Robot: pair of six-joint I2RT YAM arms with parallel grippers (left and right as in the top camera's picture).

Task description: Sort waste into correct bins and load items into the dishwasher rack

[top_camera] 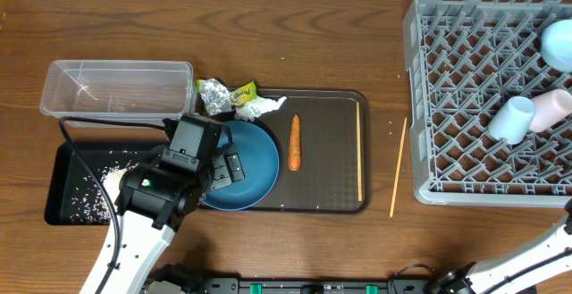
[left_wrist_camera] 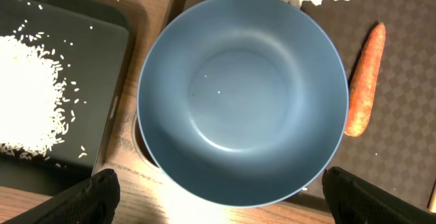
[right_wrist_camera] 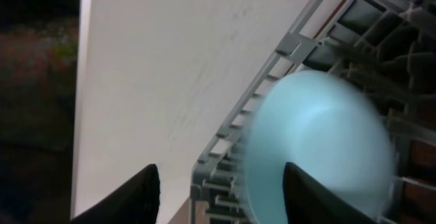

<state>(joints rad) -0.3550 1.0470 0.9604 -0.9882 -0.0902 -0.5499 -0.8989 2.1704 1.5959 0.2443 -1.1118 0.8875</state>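
Observation:
The large dark-blue bowl (top_camera: 259, 164) sits empty at the left end of the brown serving tray and fills the left wrist view (left_wrist_camera: 242, 94). My left gripper (top_camera: 228, 167) hovers over its near rim, open and empty (left_wrist_camera: 221, 181). The carrot (top_camera: 295, 142) lies on the tray right of the bowl. The silver and yellow-green wrapper (top_camera: 223, 93) and the white tissue (top_camera: 259, 108) lie at the tray's far left corner. Rice (top_camera: 98, 187) lies in the black tray (top_camera: 63, 164). My right gripper (right_wrist_camera: 221, 197) is open beside the small light-blue bowl (right_wrist_camera: 320, 142) in the grey rack (top_camera: 474, 97).
The clear tub (top_camera: 116, 87) stands behind the black tray. One chopstick (top_camera: 359, 151) lies on the brown serving tray (top_camera: 331, 173), another (top_camera: 398, 167) on the table between tray and rack. Two pale cups (top_camera: 527, 115) lie in the rack.

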